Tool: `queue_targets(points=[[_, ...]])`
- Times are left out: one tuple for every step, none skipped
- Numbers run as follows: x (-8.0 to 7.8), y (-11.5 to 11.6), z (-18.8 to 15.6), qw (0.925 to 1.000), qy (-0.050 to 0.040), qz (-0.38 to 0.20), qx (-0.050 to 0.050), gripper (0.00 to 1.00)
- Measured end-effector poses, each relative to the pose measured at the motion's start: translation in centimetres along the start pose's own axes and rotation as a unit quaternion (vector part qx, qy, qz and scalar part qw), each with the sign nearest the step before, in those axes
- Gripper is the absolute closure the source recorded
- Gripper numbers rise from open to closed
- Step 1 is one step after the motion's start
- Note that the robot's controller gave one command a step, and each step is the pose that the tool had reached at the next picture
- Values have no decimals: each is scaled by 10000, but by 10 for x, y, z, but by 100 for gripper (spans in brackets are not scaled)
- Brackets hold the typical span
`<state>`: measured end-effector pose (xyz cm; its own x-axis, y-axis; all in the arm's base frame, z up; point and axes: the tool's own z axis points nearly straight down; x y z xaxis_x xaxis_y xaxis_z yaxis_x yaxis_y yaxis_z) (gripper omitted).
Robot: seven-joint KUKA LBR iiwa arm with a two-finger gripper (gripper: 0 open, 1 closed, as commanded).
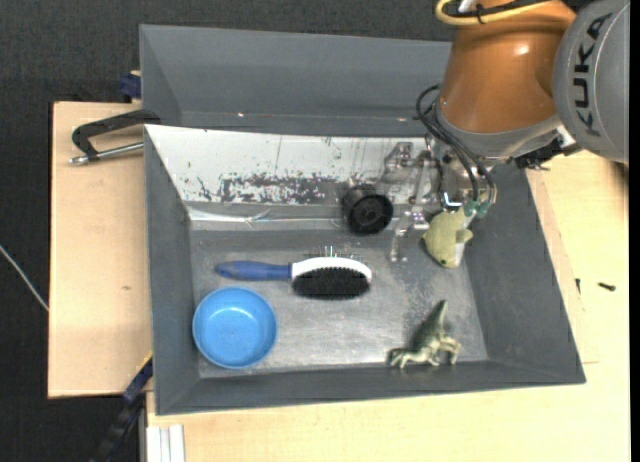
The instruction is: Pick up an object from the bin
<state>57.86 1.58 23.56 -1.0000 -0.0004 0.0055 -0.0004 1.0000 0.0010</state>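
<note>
My gripper (418, 198) hangs below the orange cover at the bin's back right, close to the back wall. A pale yellowish lump (447, 240) sits right against its right side; whether it is held I cannot tell. A black round knob-like thing (367, 211) lies just left of the gripper, at the foot of the back wall. A green toy dinosaur (428, 345) stands near the front wall, below the gripper.
A brush with a blue handle and a white head of black bristles (318, 276) lies across the bin's middle. A blue bowl (234, 327) sits in the front left corner. The sloped bin walls close in on all sides.
</note>
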Motion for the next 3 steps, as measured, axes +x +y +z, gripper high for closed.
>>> queue_targets(points=[[-20, 38, 160, 9954, -15, -959, 2, 0], [-22, 38, 157, 9955, -52, -948, 4, 100], [-22, 45, 7, 9938, -96, -1105, 6, 100]])
